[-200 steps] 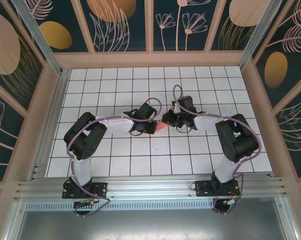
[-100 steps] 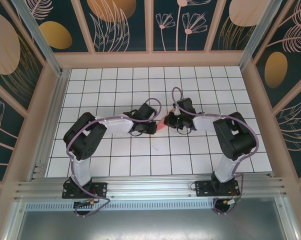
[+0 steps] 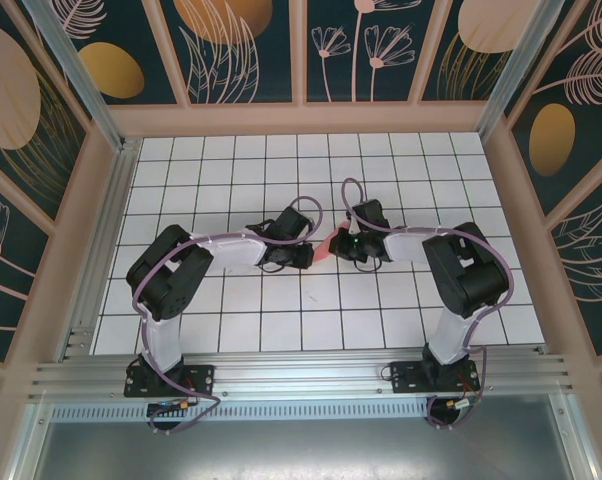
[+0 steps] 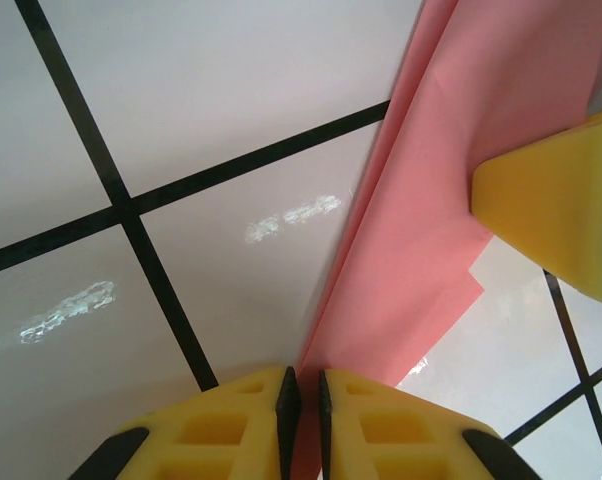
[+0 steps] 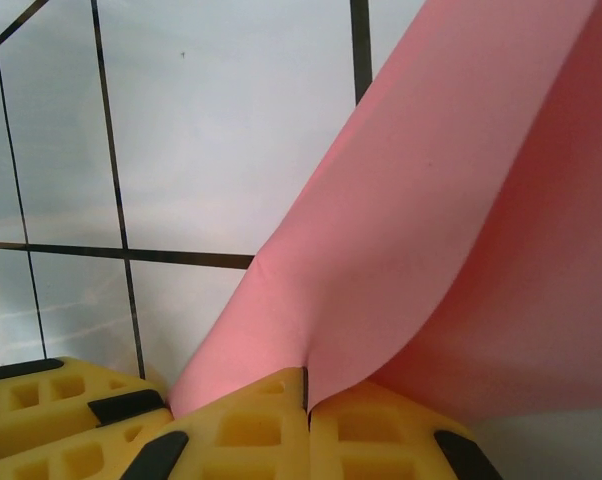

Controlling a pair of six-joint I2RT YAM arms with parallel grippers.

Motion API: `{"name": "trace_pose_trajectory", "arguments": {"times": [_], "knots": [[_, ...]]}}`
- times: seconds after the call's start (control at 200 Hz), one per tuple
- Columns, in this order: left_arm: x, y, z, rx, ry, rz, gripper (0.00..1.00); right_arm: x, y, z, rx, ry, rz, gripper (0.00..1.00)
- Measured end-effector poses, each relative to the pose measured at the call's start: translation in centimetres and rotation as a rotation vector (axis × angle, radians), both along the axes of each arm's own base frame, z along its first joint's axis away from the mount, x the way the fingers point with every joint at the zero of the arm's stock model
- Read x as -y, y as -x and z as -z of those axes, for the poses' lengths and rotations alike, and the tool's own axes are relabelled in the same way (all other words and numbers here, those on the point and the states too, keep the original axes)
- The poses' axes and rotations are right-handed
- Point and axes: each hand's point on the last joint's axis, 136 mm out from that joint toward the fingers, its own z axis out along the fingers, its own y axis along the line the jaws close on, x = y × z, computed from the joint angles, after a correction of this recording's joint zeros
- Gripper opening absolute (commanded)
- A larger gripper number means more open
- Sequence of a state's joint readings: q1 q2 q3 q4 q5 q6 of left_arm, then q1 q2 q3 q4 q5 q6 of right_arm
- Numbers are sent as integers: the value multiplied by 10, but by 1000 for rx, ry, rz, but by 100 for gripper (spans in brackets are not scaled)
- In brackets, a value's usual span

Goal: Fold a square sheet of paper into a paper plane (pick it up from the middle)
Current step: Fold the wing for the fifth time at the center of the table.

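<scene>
At the middle of the glossy white grid-tiled worktop, the thin, smooth pink-red sheet of paper, folded in layers, is pinched by the right pincer, while the left pincer's fingers stand slightly apart at the paper.

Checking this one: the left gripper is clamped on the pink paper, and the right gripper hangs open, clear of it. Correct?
Not quite. The right gripper is not open or clear: the right wrist view shows its fingers shut on a fold of the pink paper. Nor is the left gripper clamped on the paper: its fingers stand slightly apart, as the left wrist view shows.
</scene>
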State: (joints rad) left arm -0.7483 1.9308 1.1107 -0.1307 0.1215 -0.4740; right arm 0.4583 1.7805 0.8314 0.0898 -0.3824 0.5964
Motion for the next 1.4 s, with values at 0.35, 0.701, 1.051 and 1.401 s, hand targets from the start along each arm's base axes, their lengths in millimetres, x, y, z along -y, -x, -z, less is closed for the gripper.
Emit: {"name": "trace_pose_trajectory", "arguments": {"times": [0.35,0.701,1.051,1.401], "knots": [[0,0,-1,1,2,-1,19,0,-1,0,5,25,-11,2],[-20,-4,-32,-29,106,-88,23,1,-7,1,24,66,-39,0],[3,5,-41,-91,264,-42,10,0,-9,1,42,80,-59,0],[2,15,-10,-174,233,-39,4,-1,-12,1,43,79,-59,0]]}}
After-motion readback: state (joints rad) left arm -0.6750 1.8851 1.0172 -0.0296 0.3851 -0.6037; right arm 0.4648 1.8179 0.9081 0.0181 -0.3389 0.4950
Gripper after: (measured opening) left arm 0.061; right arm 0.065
